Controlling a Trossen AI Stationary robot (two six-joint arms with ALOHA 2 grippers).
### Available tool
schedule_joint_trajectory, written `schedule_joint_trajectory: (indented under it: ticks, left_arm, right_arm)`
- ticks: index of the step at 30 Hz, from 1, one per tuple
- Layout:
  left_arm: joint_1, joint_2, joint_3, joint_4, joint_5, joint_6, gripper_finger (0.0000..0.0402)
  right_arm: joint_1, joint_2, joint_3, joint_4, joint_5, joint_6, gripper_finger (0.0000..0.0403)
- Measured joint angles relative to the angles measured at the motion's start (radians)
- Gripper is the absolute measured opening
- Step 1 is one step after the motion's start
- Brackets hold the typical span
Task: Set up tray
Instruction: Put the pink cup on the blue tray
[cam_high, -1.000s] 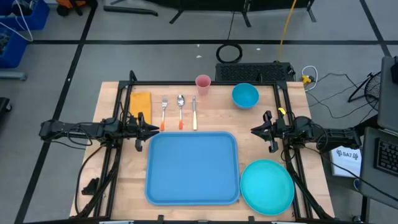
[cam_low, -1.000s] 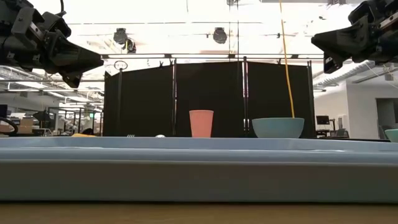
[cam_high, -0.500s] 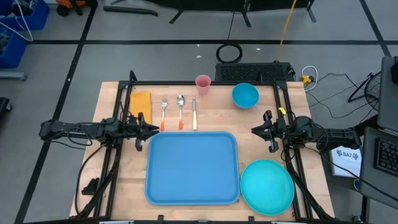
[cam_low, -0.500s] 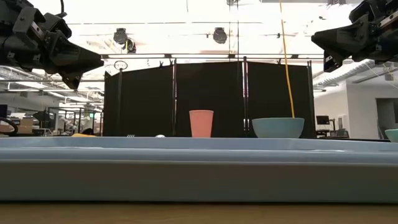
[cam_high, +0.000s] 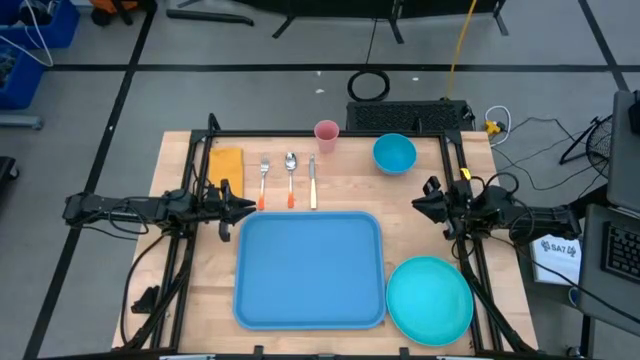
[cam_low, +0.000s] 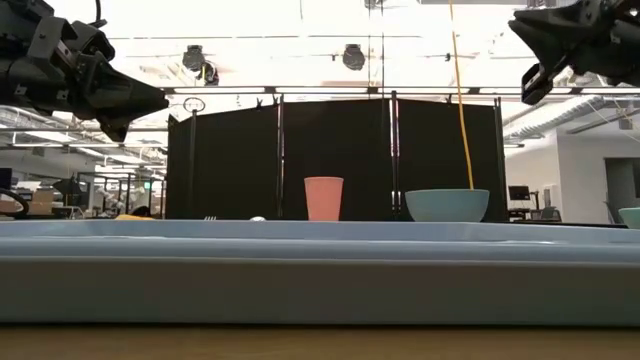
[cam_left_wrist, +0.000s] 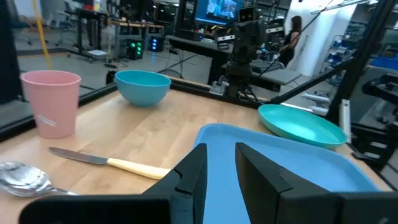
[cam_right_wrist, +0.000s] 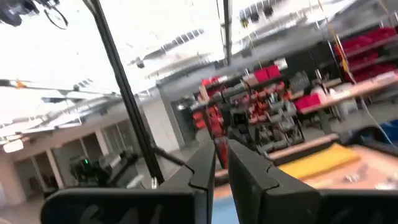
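Note:
The light-blue tray (cam_high: 310, 270) lies flat on the wooden table, near its near edge, its rim (cam_low: 320, 232) filling the low view. My left gripper (cam_high: 250, 207) hovers slightly open just left of the tray's far-left corner, with the tray (cam_left_wrist: 292, 168) ahead of it. My right gripper (cam_high: 416, 204) hovers shut off the tray's far-right corner, raised and tipped up toward the ceiling (cam_right_wrist: 221, 146). Neither touches anything.
A round teal plate (cam_high: 430, 298) lies right of the tray. Along the far side stand a pink cup (cam_high: 326, 134) and a blue bowl (cam_high: 394, 153). A fork (cam_high: 264, 175), spoon (cam_high: 290, 168), knife (cam_high: 312, 182) and yellow napkin (cam_high: 226, 164) lie there too.
My right gripper has risen, tipped its fingers upward, turned about its wrist and drawn back a little toward the table's right edge. It stays shut.

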Motion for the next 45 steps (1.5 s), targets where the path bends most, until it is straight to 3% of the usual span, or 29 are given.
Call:
schedule_joint_trajectory:
  ticks: [8, 10, 13, 15, 20, 25, 30, 36, 45]
  left_arm:
    - [0.000, 0.000, 0.000, -0.004, -0.018, 0.063, 0.0088]
    - [0.000, 0.000, 0.000, 0.001, -0.048, 0.064, 0.0088]
    - [0.000, 0.000, 0.000, 0.001, -0.085, 0.061, 0.0088]
    - [0.000, 0.000, 0.000, 0.001, -0.090, 0.061, 0.0088]
    - [0.007, 0.000, 0.000, 0.001, -0.090, 0.060, 0.0088]
    - [0.023, 0.000, 0.000, -0.027, -0.090, 0.017, 0.0088]
    - [0.024, 0.000, 0.000, -0.057, -0.110, -0.013, 0.0088]
    - [0.024, 0.000, 0.000, -0.060, -0.107, -0.039, 0.0088]
    - [0.024, 0.000, 0.000, -0.111, -0.099, -0.057, 0.0088]
  right_arm:
    - [0.000, -0.001, 0.000, 0.020, 0.015, -0.027, 0.0034]
    - [0.000, 0.012, 0.000, 0.041, 0.147, -0.069, 0.0034]
    - [-0.003, 0.070, 0.011, 0.031, 0.431, -0.081, 0.0034]
    - [-0.020, 0.150, 0.055, -0.032, 0.515, -0.085, 0.0034]
    - [-0.101, 0.526, 0.360, -0.212, 0.493, -0.077, 0.0034]
    - [-0.234, 1.007, 0.772, -0.389, 0.340, -0.239, 0.0034]
    - [-0.408, 1.371, 1.170, -0.647, 0.320, -0.359, 0.0034]
    - [-0.550, 1.586, 1.454, -0.752, 0.260, -0.414, 0.0034]
    - [-0.563, 1.814, 1.625, -0.881, 0.262, -0.534, 0.0043]
